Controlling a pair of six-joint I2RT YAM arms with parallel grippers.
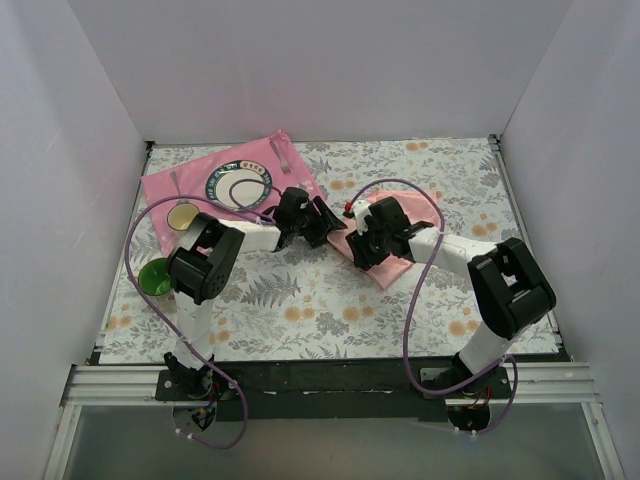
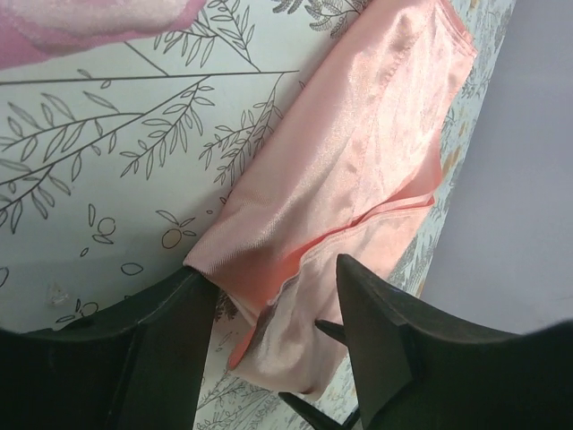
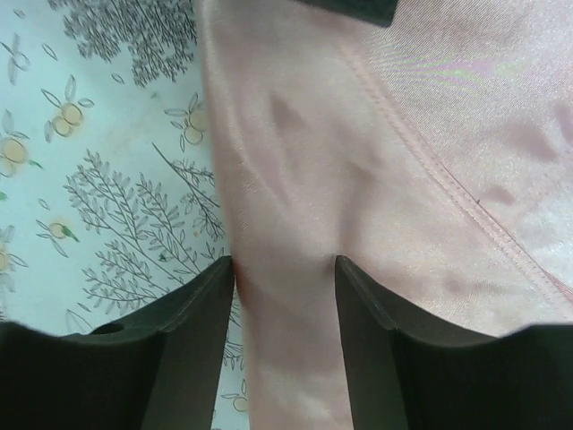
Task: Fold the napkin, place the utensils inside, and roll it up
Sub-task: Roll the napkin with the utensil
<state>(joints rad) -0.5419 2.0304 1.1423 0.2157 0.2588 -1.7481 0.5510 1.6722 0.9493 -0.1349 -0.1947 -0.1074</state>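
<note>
Pale salmon-pink shiny cloth napkin [image 1: 393, 270] lay part-folded at centre right of the floral worktop [image 1: 300, 300]. Left hand [image 2: 273, 269] straddled its loose edge, jaws wide; right hand [image 3: 285, 262] stood narrower, cloth ridged between its fingers. Folding looked unfinished; next, each hand needed to pinch an edge and carry it over.

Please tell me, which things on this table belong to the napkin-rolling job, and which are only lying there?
Job: napkin; what look like two utensils on the pink mat, far utensil and left utensil; left tool and right tool, both open at the napkin.
Lying about: pink mat; plate; green cup; small beige disc.
</note>
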